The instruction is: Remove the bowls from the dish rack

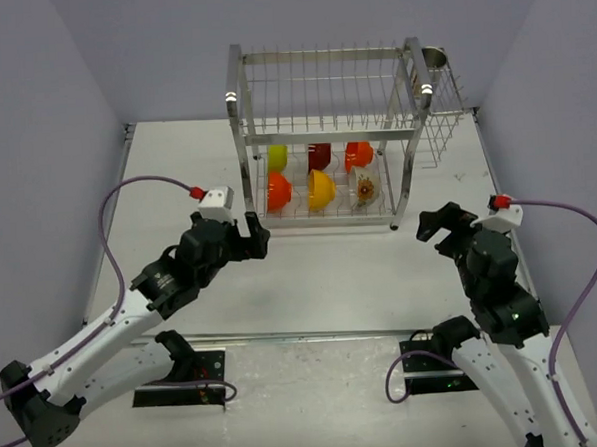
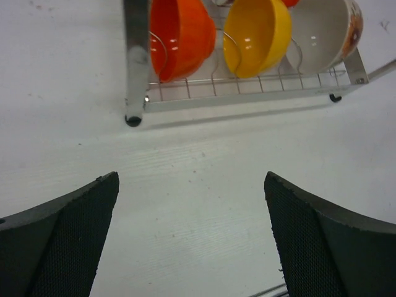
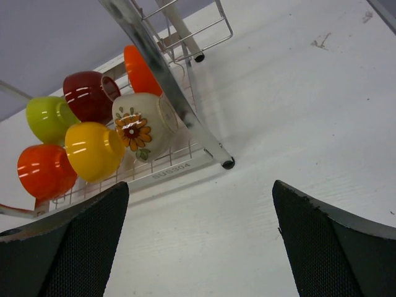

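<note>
The steel dish rack (image 1: 239,116) stands at the back middle of the table. On its lower tier stand the bowls on edge: lime-green (image 1: 277,157), dark red (image 1: 319,156) and orange-red (image 1: 358,155) behind, orange (image 1: 278,192), yellow (image 1: 321,189) and a whitish flowered one (image 1: 365,188) in front. My left gripper (image 1: 254,236) is open just in front of the rack's left front post (image 2: 136,55), with only bare table between its jaws (image 2: 190,179). On the other side, my right gripper (image 1: 437,221) is open near the rack's right front foot (image 3: 228,163), likewise holding nothing (image 3: 200,185).
A small metal cup (image 1: 435,56) sits in the wire side basket (image 1: 444,126) on the rack's right. Grey walls close in the white table (image 1: 341,271) on three sides. The rack's upper tier holds nothing that I can see.
</note>
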### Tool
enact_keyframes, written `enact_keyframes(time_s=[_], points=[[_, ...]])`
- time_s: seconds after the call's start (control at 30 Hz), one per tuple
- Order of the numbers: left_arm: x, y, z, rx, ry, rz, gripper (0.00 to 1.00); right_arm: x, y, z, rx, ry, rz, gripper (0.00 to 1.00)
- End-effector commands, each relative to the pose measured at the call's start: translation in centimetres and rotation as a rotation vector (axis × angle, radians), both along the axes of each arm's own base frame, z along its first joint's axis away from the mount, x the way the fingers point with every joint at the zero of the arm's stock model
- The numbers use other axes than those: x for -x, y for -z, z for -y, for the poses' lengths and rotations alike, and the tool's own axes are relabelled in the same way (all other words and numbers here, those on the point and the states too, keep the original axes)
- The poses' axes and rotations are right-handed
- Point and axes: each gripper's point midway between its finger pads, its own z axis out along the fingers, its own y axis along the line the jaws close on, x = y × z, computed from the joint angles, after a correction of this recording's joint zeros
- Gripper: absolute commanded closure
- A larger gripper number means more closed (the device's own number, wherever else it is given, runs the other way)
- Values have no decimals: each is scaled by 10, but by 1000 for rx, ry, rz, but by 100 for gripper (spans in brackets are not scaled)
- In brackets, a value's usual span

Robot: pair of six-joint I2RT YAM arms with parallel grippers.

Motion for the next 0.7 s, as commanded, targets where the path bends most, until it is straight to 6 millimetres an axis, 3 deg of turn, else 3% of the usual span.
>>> enact_keyframes(time_s=[0.0, 0.07, 0.17, 0.23, 0.27, 0.3, 0.37, 0.43, 0.47, 0.5, 0.57, 0.6, 0.67], points=[[-1, -16, 30, -5, 63, 70, 0, 2, -13, -1, 0, -19, 72, 1], [6, -20, 55, 4, 120, 85, 0, 6, -22, -6, -14, -56, 119, 1], [11, -7, 103, 6, 230, 68, 0, 9, -26, 2, -16, -19, 135, 1], [13, -16, 134, 90, 300, 79, 6, 10, -27, 4, -16, -10, 143, 1], [13, -8, 147, 93, 328, 65, 14, 11, -28, 5, -19, -7, 151, 2], [8, -23, 161, 151, 346, 111, 17, 11, -28, 5, -20, -5, 152, 3], [3, -18, 179, 148, 367, 118, 27, 11, -27, 6, -18, 1, 146, 5], [-7, -26, 190, 158, 365, 159, 48, 12, -27, 5, -20, -6, 147, 6], [-10, -19, 195, 149, 366, 161, 63, 12, -27, 5, -20, -9, 149, 6], [-16, -25, 200, 177, 354, 197, 70, 12, -27, 4, -20, -11, 151, 6], [-20, -13, 207, 167, 362, 213, 71, 12, -28, 3, -21, -17, 155, 6], [-23, -22, 214, 201, 366, 260, 71, 11, -28, 3, -20, -19, 157, 6], [-28, -20, 223, 230, 374, 305, 71, 11, -28, 2, -20, -22, 155, 5]])
